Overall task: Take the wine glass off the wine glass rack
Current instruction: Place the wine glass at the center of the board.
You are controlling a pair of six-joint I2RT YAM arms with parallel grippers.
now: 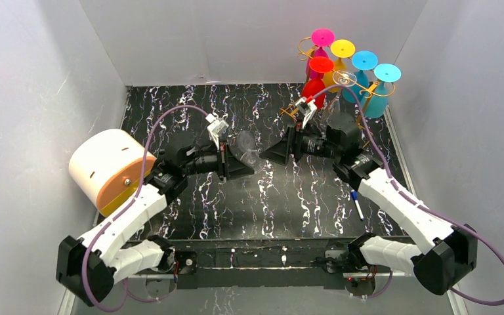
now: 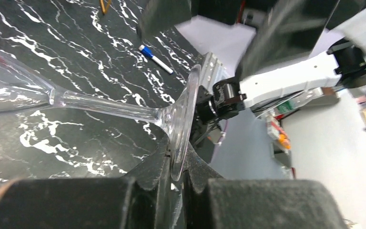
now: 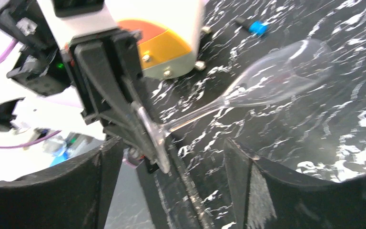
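Clear wine glass point(image 2: 105, 104) foot pinched between left fingers point(image 2: 147, 174).

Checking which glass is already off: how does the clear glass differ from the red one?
The clear glass is see-through; the red glass is coloured. The clear glass is held upside down, its foot pinched in the left gripper; the red glass hangs upside down on the rack, foot up. Both are stemmed wine glasses.
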